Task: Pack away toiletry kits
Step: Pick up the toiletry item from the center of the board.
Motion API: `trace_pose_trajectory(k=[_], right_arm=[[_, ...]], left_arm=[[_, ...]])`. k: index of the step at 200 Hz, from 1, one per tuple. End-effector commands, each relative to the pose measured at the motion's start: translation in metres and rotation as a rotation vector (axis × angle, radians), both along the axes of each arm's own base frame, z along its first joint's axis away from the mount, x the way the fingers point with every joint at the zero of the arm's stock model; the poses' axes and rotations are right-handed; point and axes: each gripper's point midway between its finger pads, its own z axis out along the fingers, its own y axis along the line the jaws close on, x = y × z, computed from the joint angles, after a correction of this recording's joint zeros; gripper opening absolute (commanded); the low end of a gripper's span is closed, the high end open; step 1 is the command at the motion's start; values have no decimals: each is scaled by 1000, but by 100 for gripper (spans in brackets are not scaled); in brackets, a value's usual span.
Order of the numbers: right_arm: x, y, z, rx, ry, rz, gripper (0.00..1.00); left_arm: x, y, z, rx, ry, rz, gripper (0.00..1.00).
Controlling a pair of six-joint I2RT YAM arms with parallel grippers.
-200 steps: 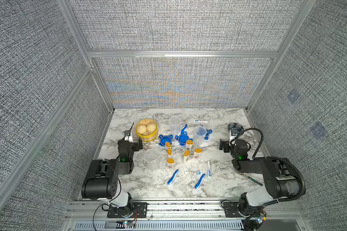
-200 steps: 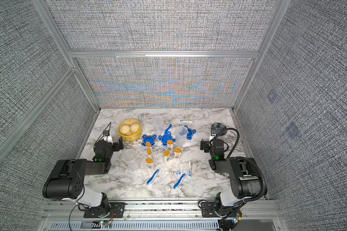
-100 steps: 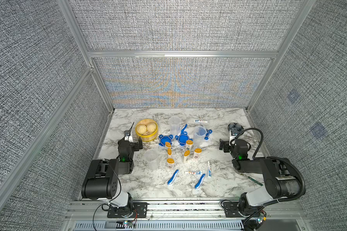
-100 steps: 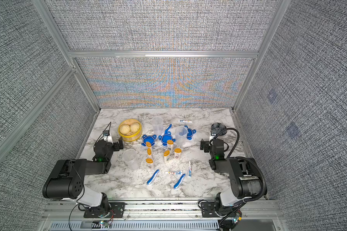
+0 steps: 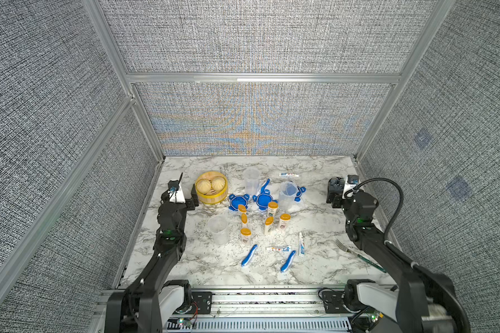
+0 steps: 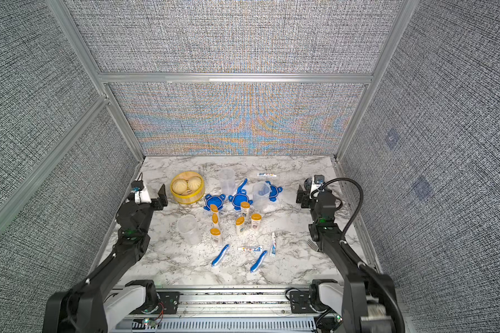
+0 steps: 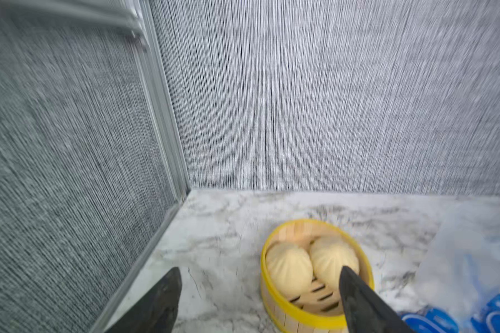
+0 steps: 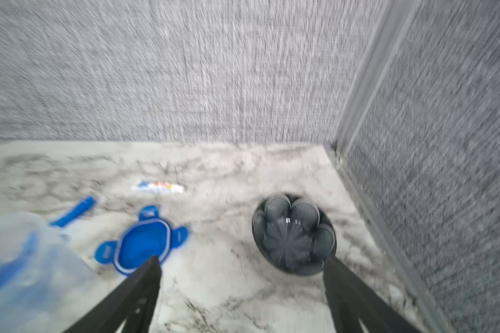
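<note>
Hovering at the counter's [image 5: 214, 268] far sides, the left claw [image 7: 259, 271] and right claw [image 8: 242, 258] gape wide, holding nothing. The kits [image 5: 268, 226] lie mid-counter between them; one of the three clear jars [image 5: 218, 229] stands upright nearer the left arm, inward and back toward its base. Wrist views face the steamer [image 7: 309, 223] and dark bowl [image 8: 295, 269]; only the top views show the bottles [image 6: 245, 209] and front toothbrushes [image 6: 220, 255], lying slantwise.

Tabletop [image 5: 208, 271] smooth, marble-look; jars [image 5: 218, 230] clear plastic; lids [image 5: 262, 200] glossy blue plastic; steamer [image 5: 211, 199] slatted wood; walls [image 5: 257, 43] rough woven cloth.
</note>
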Motion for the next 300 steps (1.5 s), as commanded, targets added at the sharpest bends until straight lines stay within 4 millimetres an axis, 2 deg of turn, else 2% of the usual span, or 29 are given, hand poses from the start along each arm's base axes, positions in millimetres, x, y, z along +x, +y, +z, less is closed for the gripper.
trace_pose_trajectory(k=[1, 15, 30, 50, 68, 83, 104, 128, 155, 187, 203, 213, 218, 222, 231, 300], right_arm=[[-36, 39, 10, -1, 119, 238, 81], [-60, 70, 34, 29, 130, 418, 72], [-87, 102, 39, 53, 176, 597, 67], [-120, 133, 24, 33, 272, 760, 64], [-137, 155, 10, -9, 331, 843, 63], [-144, 168, -4, -72, 392, 873, 63], [-148, 171, -25, -135, 491, 881, 59], [-145, 173, -37, -183, 544, 886, 55], [-141, 174, -48, -243, 596, 888, 50], [-130, 181, -61, -323, 632, 903, 50], [-124, 187, -66, -351, 645, 933, 51], [-121, 189, -71, -371, 655, 954, 51], [-120, 190, -75, -381, 664, 961, 51], [-115, 193, -65, -389, 637, 964, 51], [-112, 194, -65, -405, 635, 975, 51], [-100, 205, -85, -475, 674, 1069, 52]], left_arm=[[-14, -34, 12, -15, 7, -159, 89], [-22, -71, 21, -5, -6, -332, 89], [-36, -117, 28, 1, -10, -566, 89], [-58, -173, 30, 20, 36, -833, 89], [-74, -213, 23, 58, 110, -988, 89], [-89, -236, 20, 86, 125, -1081, 89], [-106, -257, 16, 131, 131, -1172, 91], [-114, -272, 2, 196, 186, -1218, 91], [-112, -280, -15, 252, 265, -1201, 91], [-112, -286, -28, 277, 300, -1208, 91], [-111, -287, -34, 291, 328, -1210, 91], [-111, -287, -37, 300, 347, -1207, 100], [-111, -286, -39, 303, 357, -1208, 100], [-112, -286, -40, 306, 363, -1209, 100], [-112, -286, -43, 315, 373, -1212, 100], [-110, -284, -52, 324, 393, -1196, 100]])
